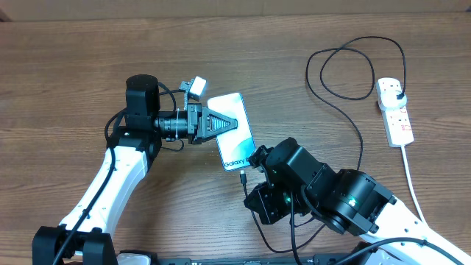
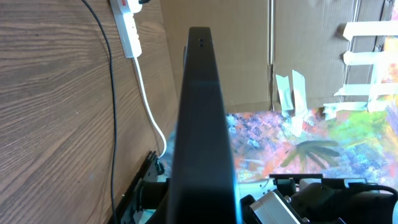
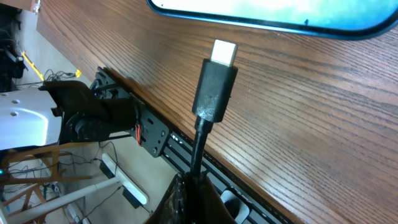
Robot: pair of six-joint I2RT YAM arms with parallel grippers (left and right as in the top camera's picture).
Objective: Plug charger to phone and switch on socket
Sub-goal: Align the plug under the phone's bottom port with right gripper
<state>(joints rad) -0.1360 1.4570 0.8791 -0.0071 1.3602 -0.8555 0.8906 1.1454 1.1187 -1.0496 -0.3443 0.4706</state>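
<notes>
left gripper (image 1: 229,123) clamps teal Galaxy phone (image 1: 240,144) | right gripper (image 3: 191,190) pinches black charger (image 3: 215,87) cable, silver-tipped connector exposed

The phone (image 1: 241,143), sitting just left of the middle of the overhead frame, is showing the dark word "Galaxy" near the lower end of its blue-teal screen, the letters running slantwise. Nothing is reading clearly on the socket (image 1: 395,110) at the upper right, on the charger (image 3: 214,87), or elsewhere in either wrist view.
</notes>
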